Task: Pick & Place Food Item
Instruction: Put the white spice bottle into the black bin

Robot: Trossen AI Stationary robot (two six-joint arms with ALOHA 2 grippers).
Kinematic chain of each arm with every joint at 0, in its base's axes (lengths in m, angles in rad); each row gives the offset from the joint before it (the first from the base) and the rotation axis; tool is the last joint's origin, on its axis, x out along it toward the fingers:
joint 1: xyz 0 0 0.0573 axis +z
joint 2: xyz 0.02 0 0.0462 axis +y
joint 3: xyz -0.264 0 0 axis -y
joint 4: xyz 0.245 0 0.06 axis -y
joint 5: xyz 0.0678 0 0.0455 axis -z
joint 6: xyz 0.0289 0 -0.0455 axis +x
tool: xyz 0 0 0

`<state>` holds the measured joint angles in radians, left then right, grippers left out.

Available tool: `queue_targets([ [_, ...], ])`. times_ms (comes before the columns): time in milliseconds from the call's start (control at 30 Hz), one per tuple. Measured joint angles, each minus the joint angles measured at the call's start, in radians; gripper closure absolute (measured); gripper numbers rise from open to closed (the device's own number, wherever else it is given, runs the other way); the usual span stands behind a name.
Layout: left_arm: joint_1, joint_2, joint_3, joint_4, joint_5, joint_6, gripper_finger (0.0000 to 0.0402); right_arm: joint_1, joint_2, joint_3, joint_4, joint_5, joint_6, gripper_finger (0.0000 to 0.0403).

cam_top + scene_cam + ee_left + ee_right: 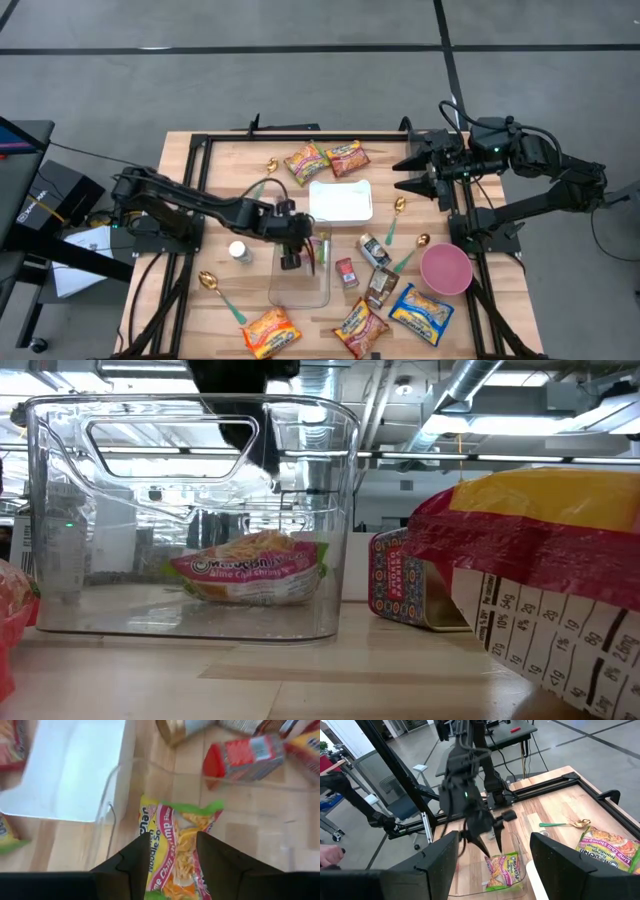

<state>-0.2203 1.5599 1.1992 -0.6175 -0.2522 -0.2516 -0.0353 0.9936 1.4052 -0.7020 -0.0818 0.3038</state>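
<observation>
The left gripper (291,250) hangs over the clear bin (276,283), its fingers (129,865) parted and gripping nothing, directly above the lime-chili noodle packet (176,852). The packet lies on the bin's floor near the wall that faces the white lid (341,201), its long axis running across the bin's width; the spread fingers straddle it across its short side, apart from it as far as can be told. This arm is much the nearer of the two. In the low view the packet (252,568) rests flat behind the bin's front wall, but the gripper above it shows only as a dark shape cut off at the frame's top. Well beyond the white lid from the bin, the right gripper (415,172) waits by the table's far edge, fingers apart, nothing between them.
</observation>
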Motion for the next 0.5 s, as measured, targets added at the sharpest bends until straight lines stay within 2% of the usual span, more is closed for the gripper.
queue_targets([
  [333,-0.003,-0.211,0.000,0.208,0.015,-0.037,0.0266,0.000,0.000,0.000,0.000,0.000,0.003,0.0162],
  [500,-0.016,-0.294,0.000,0.259,0.015,-0.042,0.0275,0.000,0.000,0.000,0.003,0.000,0.003,0.0162],
])
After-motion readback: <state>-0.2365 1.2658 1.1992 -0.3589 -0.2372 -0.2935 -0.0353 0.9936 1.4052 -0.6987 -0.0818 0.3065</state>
